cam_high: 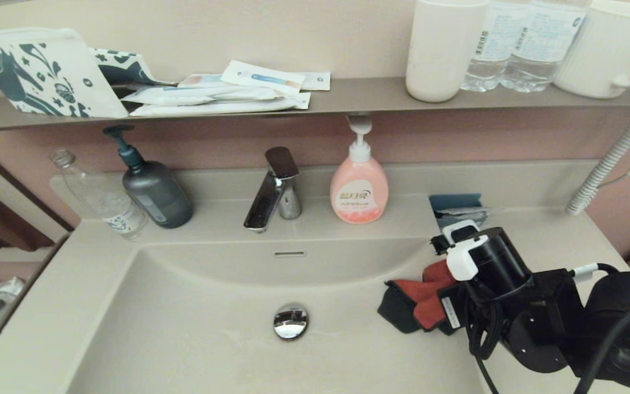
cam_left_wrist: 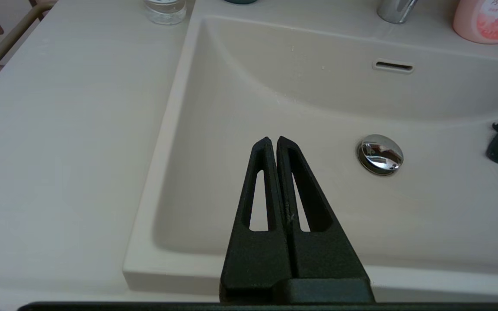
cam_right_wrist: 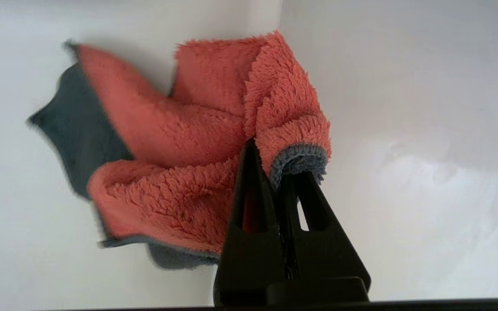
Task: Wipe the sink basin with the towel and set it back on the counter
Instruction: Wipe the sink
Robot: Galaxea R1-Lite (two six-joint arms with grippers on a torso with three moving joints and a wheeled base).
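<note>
Right now, towel (cam_right_wrist: 180, 172) pinched in right gripper (cam_right_wrist: 275, 172) tips.

Pink soap bottle (cam_high: 359, 191), grey pump bottle (cam_high: 156, 189), chrome faucet (cam_high: 274, 189) between.

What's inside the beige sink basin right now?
The round chrome drain plug and the red-orange and grey microfibre towel, held in the shut right pincer. The basin floor beneath the towel is covered.
</note>
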